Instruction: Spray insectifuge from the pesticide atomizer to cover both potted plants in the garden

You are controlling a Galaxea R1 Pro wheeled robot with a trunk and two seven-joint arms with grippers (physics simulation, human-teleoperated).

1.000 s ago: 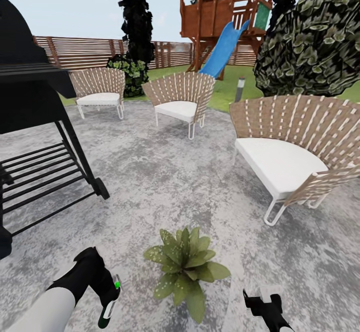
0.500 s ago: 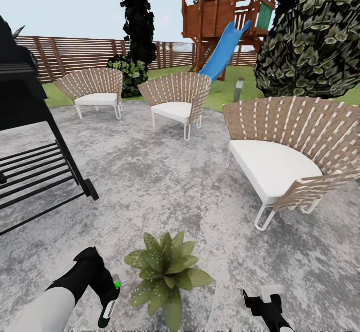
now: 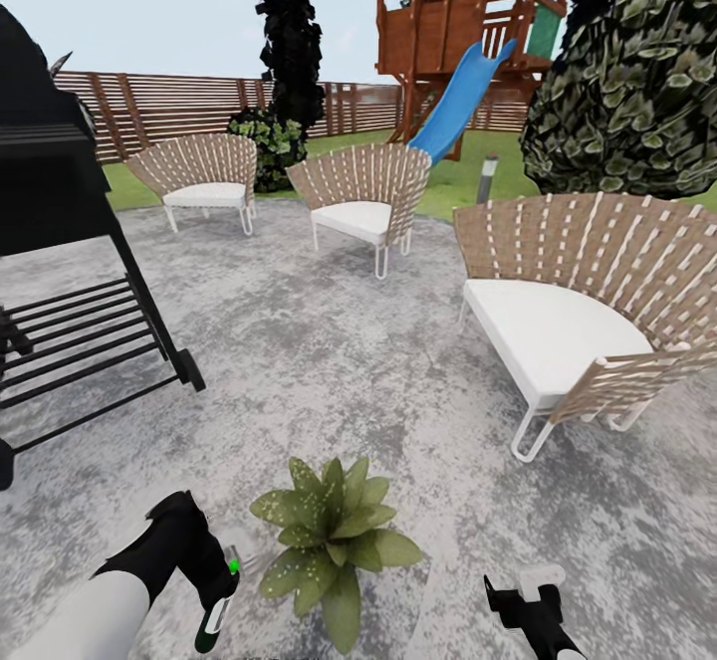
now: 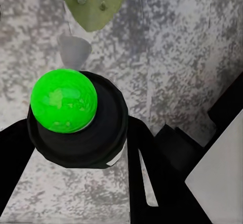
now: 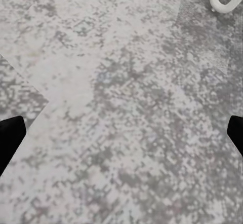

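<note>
Head view: the left tool [image 3: 212, 595] pinches the atomizer [image 3: 221, 602], a slim dark bottle with a white patch and a bright green tip, just beside the speckled potted plant [image 3: 331, 539] on the grey stone patio [image 3: 329, 361]. The right tool [image 3: 526, 602] hangs spread, holding nothing.
</note>
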